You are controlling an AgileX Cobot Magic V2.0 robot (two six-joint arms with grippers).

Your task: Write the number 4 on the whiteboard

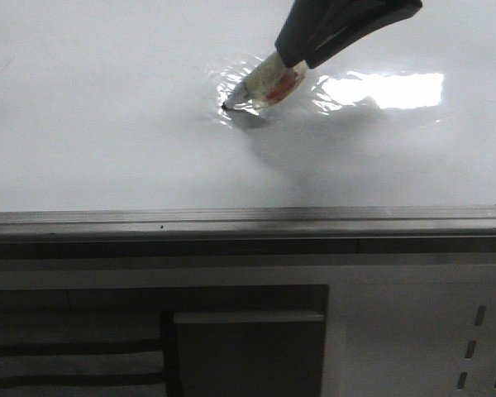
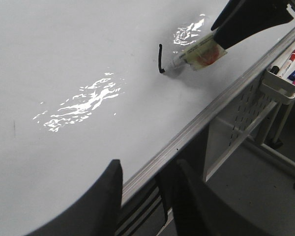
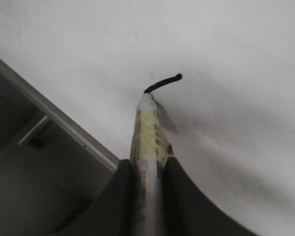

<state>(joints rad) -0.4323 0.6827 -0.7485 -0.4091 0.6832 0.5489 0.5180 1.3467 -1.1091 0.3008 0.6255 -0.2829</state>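
The whiteboard (image 1: 107, 124) is a large glossy white board with glare, edged by a grey rail (image 1: 248, 219). My right gripper (image 3: 147, 169) is shut on a white marker with yellowish tape (image 3: 147, 130). The marker's tip rests on the board at the end of a short dark stroke (image 3: 163, 82), the only part of the number 4 that shows. In the left wrist view the stroke (image 2: 160, 59) is a short line with a small hook at the marker (image 2: 196, 55). In the front view the marker (image 1: 269, 83) hides the mark. My left gripper (image 2: 148, 164) is open and empty over the board's rail.
A grey panelled cabinet (image 1: 248, 347) with slots stands below the rail. A small white tray (image 2: 280, 88) with several markers hangs at the board's edge. Bright rippled glare (image 2: 83, 101) lies on the board.
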